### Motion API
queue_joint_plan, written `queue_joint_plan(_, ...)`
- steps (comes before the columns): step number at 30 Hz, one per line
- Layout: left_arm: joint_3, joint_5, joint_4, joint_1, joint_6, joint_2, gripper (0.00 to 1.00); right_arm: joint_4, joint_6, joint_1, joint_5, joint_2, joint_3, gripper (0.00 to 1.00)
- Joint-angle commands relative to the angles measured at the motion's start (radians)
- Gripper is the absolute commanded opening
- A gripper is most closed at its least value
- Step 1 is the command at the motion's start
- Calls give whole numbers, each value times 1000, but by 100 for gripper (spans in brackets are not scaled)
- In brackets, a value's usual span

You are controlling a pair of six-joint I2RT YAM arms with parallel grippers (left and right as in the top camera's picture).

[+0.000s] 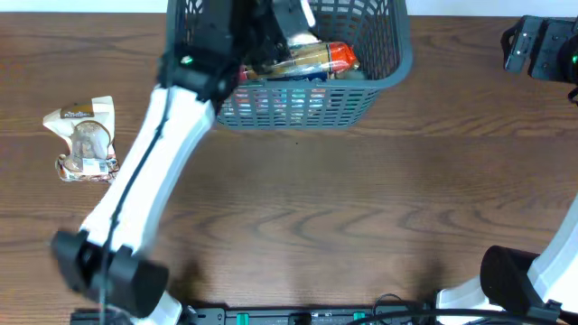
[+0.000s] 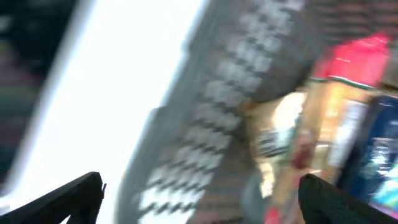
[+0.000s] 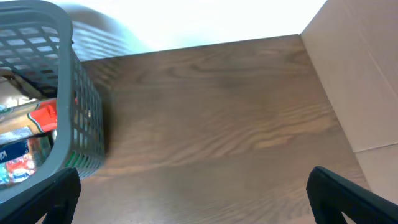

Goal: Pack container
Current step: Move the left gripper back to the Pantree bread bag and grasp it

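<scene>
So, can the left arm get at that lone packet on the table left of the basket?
Probably yes. The packet lies alone on the table beside the left arm, nothing on or against it. The left gripper is above the container, so it need not first lift out.

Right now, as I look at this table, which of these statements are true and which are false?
1. The left arm reaches into the container. False: its gripper is above the container, not in it.
2. The container has nothing in it. False: it holds packets, among them a red-ended packet.
3. A loose packet lies on the table, outside the container. True.
4. The right gripper holds a packet. False: its fingers are open with nothing between them, over bare table beside the container.
</scene>
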Motion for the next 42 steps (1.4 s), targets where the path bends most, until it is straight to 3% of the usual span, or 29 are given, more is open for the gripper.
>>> queue_joint_plan(1,37,-225,-3,50,-242,-93,98,-2,2,-3,-8,6,5,99)
queue_joint_plan(5,37,-439,-152,167,-597,-184,99,-2,2,-3,-8,6,5,99)
queue_joint_plan(9,37,-422,-381,352,-858,-229,99,0,2,-3,-8,6,5,99)
queue_joint_plan(14,36,-228,-573,604,-858,-187,99,13,2,-3,-8,6,5,99)
queue_joint_plan(21,36,-75,-579,842,-917,-1,99,24,2,-3,-8,6,5,99)
queue_joint_plan(26,36,-71,-562,877,-912,179,99,33,2,-3,-8,6,5,99)
queue_joint_plan(31,36,-14,-526,865,-797,343,98,33,2,-3,-8,6,5,99)
queue_joint_plan(42,35,5,-489,862,-679,549,99,41,7,-3,-8,6,5,99)
